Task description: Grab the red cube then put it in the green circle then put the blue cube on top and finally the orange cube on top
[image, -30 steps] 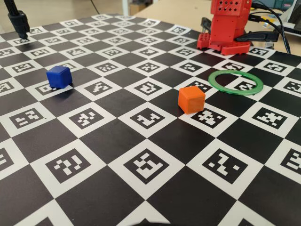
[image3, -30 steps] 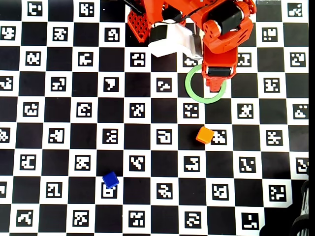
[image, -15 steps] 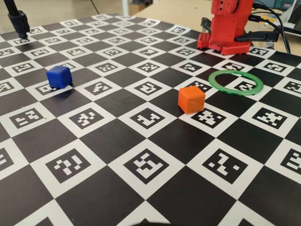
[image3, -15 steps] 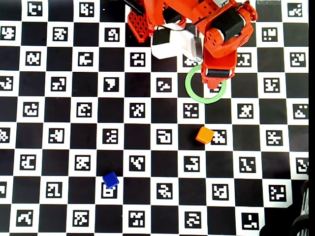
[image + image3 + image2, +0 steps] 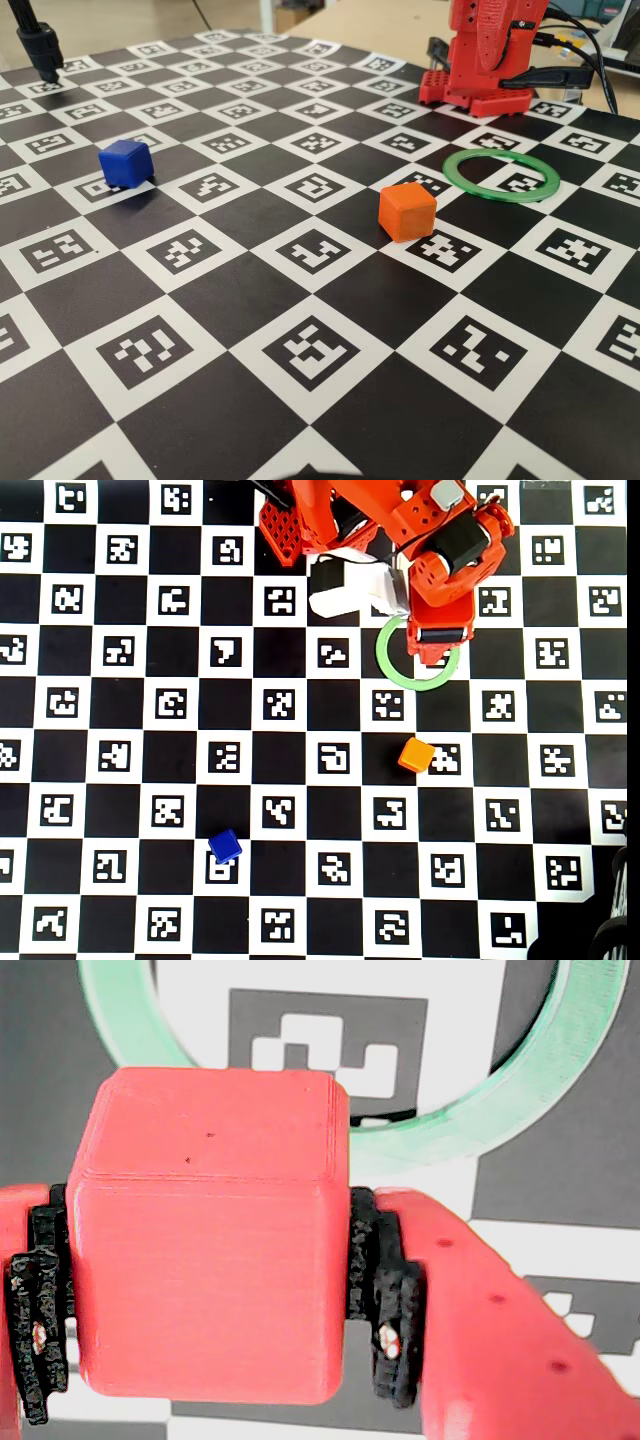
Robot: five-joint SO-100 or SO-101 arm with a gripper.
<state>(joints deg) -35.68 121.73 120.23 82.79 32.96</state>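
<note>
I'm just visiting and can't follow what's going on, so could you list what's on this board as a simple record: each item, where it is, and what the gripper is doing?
surface: checkerboard mat with printed markers
gripper: shut on the red cube, above the ring
green circle: flat on the mat near the arm's base, nothing seen resting inside it
orange cube: on the mat beside the ring, untouched
blue cube: on the mat, far from the ring, untouched
stack: not started

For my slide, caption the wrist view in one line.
Gripper clamps the red cube above the green circle on the checkered marker board.
</note>
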